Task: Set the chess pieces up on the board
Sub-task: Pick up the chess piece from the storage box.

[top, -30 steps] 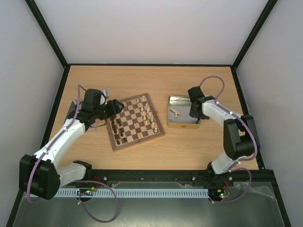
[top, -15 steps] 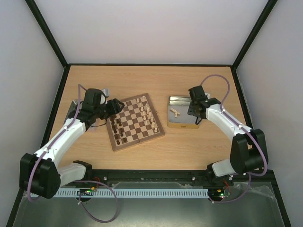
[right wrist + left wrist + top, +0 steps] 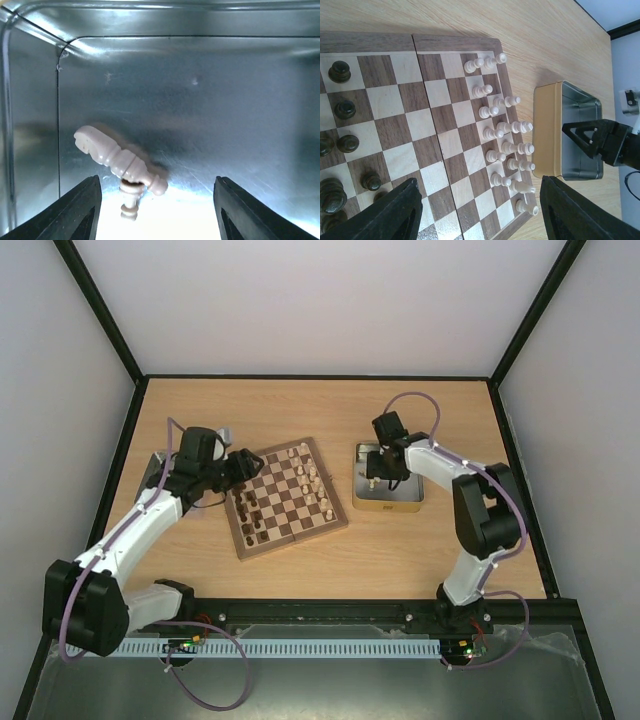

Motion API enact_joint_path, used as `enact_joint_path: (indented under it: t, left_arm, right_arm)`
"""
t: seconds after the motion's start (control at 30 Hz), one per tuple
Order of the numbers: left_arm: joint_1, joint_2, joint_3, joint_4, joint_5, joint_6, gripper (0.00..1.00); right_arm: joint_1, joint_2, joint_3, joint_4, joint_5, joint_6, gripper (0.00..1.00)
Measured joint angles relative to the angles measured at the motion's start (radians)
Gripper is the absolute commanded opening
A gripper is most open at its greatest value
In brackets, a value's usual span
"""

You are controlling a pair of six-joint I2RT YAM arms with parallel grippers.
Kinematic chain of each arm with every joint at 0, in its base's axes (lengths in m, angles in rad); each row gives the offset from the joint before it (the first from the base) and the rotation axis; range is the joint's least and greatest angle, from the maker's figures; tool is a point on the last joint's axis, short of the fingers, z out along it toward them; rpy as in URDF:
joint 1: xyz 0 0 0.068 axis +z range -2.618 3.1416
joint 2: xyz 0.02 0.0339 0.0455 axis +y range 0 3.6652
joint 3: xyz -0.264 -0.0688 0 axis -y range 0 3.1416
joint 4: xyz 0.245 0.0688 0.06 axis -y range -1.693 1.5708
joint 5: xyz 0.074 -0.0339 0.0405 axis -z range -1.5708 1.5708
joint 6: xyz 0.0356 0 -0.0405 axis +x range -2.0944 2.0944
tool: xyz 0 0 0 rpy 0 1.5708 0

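The board [image 3: 287,503] lies at mid-table, turned a little. Cream chess pieces [image 3: 312,480] line its right side and dark ones [image 3: 250,515] its left. My left gripper [image 3: 240,468] hangs open over the board's left edge. In the left wrist view its fingertips [image 3: 390,210] straddle bare squares [image 3: 445,125], with cream men [image 3: 505,132] ahead and dark men [image 3: 340,145] at the left. My right gripper [image 3: 378,475] reaches down into the metal tin [image 3: 388,503], open. Two cream pieces [image 3: 117,160] lie crossed on the tin floor between its fingers, untouched.
The tin [image 3: 570,130] stands just right of the board, its shiny walls [image 3: 200,60] closing round the right gripper. A black frame [image 3: 320,377] and pale walls bound the wooden table. The right arm's cable [image 3: 415,400] loops above the tin.
My right arm swung left from the tin's right side to its left part, and its jaws stayed open. The left arm has not moved.
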Motion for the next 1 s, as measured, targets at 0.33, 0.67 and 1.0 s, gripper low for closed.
enact_joint_path:
  t: [0.33,0.67,1.0]
  left_arm:
    - [0.000,0.036,0.000,0.003,0.017,0.001,0.66]
    - [0.000,0.039,0.005,0.009,0.019,0.005,0.66]
    - [0.000,0.039,0.005,0.009,0.019,0.008,0.66]
  right_arm:
    - [0.011,0.113,0.040,0.002,-0.013,-0.071,0.50]
    - [0.019,0.163,0.067,0.044,0.048,-0.090,0.31]
    - [0.020,0.163,0.049,0.127,0.094,-0.060,0.16]
